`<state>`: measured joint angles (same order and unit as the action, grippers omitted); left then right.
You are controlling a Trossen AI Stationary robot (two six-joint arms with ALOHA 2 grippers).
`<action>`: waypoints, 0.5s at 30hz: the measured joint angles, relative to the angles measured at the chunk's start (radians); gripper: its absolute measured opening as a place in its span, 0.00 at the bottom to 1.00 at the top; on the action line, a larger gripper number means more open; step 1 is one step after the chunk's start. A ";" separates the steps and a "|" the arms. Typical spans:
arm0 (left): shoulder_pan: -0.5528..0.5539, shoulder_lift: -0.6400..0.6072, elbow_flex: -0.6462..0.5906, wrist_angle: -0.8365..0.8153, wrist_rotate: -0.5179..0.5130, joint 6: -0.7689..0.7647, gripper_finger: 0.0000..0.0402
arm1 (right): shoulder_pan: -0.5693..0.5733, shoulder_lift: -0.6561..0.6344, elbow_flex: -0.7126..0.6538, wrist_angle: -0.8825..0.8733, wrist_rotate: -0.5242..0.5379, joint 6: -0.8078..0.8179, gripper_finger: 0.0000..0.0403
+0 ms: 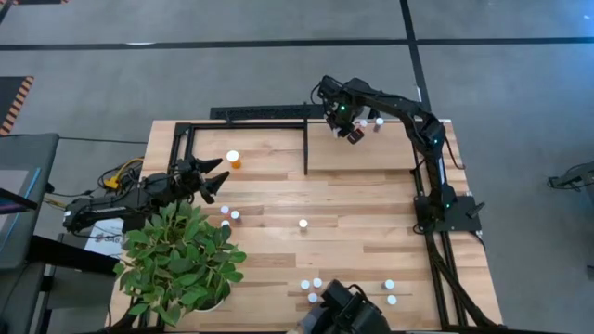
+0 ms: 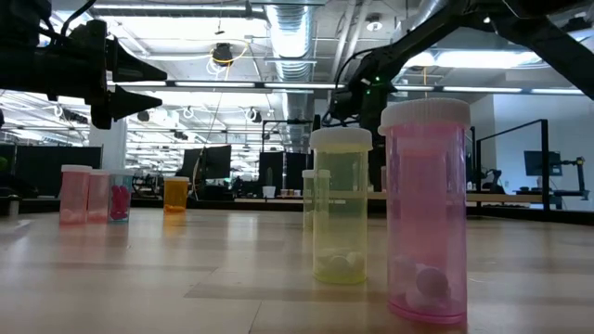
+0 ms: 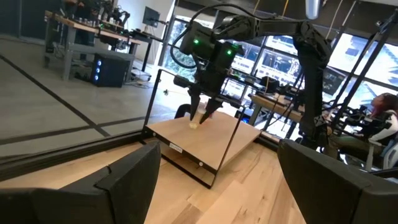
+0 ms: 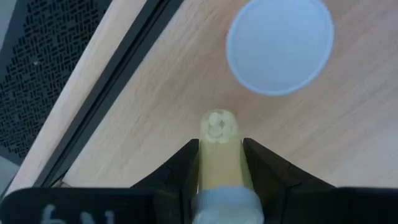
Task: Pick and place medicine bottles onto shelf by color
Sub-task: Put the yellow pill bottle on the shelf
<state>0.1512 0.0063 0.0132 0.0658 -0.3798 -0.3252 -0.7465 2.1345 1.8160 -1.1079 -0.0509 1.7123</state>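
Grey floor (image 1: 139, 83) is surrounding the table, crossed by dark lines (image 1: 278, 42). Ceiling ducts (image 2: 288, 37) and strip lights (image 2: 232, 85) are running overhead. Desks with monitors (image 2: 206, 163) are standing behind. Large windows (image 3: 273, 59) are admitting daylight.

My work surface (image 1: 353, 209) was a striped-plank top. At its far side lay the shelf (image 1: 367, 148), a pale board edged with black bars. One white-capped vial (image 1: 379, 122) stood on that shelf. Left of the shelf, inside an open black frame, stood the larger orange bottle (image 1: 234, 160). Nearer than the shelf, white-capped vials (image 1: 303, 224) dotted the planks, and a potted plant (image 1: 181, 260) sat at the near left.
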 joint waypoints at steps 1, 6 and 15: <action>0.000 0.000 0.000 0.000 0.000 0.000 0.78 | -0.003 0.000 0.000 0.002 0.000 0.001 0.34; 0.000 0.000 0.000 0.000 0.000 0.000 0.78 | -0.006 0.000 -0.001 0.022 0.016 0.008 0.34; 0.000 0.000 0.000 0.000 0.000 0.000 0.78 | -0.015 0.000 -0.001 0.037 0.025 -0.004 0.35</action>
<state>0.1511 0.0063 0.0128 0.0654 -0.3801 -0.3252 -0.7619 2.1349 1.8149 -1.0704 -0.0254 1.7082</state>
